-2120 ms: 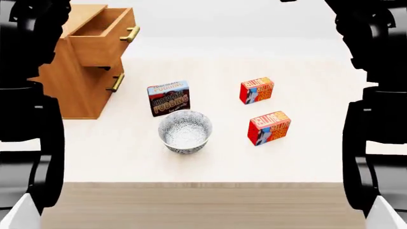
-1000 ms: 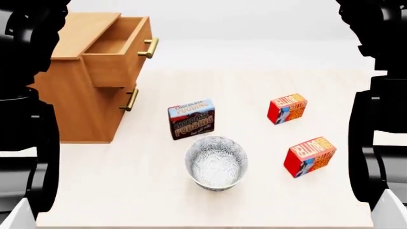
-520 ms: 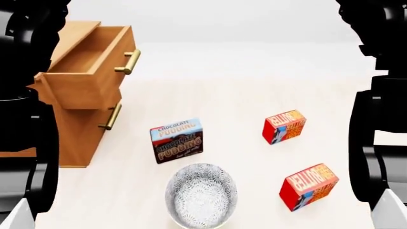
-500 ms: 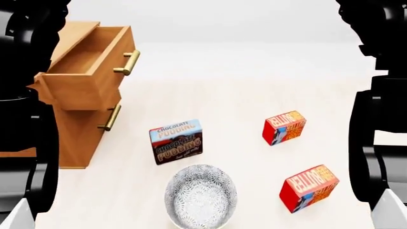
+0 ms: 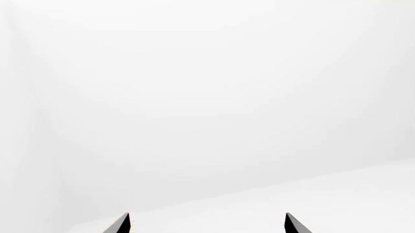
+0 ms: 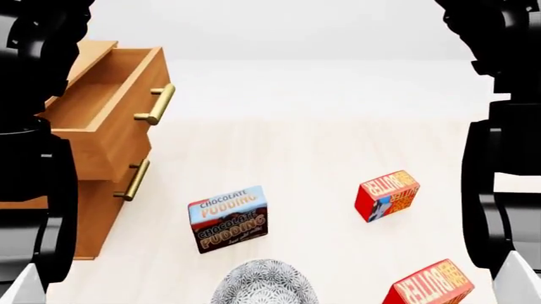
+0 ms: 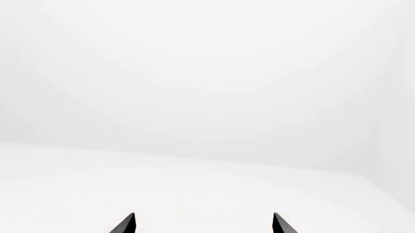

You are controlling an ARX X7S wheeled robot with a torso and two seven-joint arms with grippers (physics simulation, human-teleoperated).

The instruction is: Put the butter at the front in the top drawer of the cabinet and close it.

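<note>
- Since half a second ago your head view has slid forward and down: everything on the worktop (image 6: pixel 296 164) now sits lower in that view, the bowl (image 6: pixel 263 283) is cut by its bottom edge, and the front butter (image 6: pixel 429 288) is only partly in view at the bottom right.
- You have the butter at the front, a small red carton with orange-yellow lettering, lying tilted on the pale wood-grain worktop, well apart from the cabinet (image 6: pixel 93 209).
- Your second butter box (image 6: pixel 388 194) lies farther back on the right, also tilted, its blue-white picture on the side face turned toward you.
- You see the cabinet at the left, light-brown wood with flat, square-edged panels; part of it is hidden behind your left arm.
- Your top drawer (image 6: pixel 106 120) stands pulled out, a deep open box with smooth wooden walls and a round brass bar handle (image 6: pixel 154 104) on its front.
- You see the lower handle (image 6: pixel 132 180), a like brass bar, under the top drawer.
- Your chocolate pudding box (image 6: pixel 228 218) stands between the cabinet and the butter boxes, a larger flat carton with a blue top band and a dark brown face.
- You see the bowl just in front of it, round, with a fine grey-white pattern.
- Your left end effector (image 5: pixel 206 224) shows only two dark pointed tips set wide apart, nothing between them, against blank white.
- Your right end effector (image 7: pixel 203 224) shows the same: two dark tips spread wide, holding nothing.
</note>
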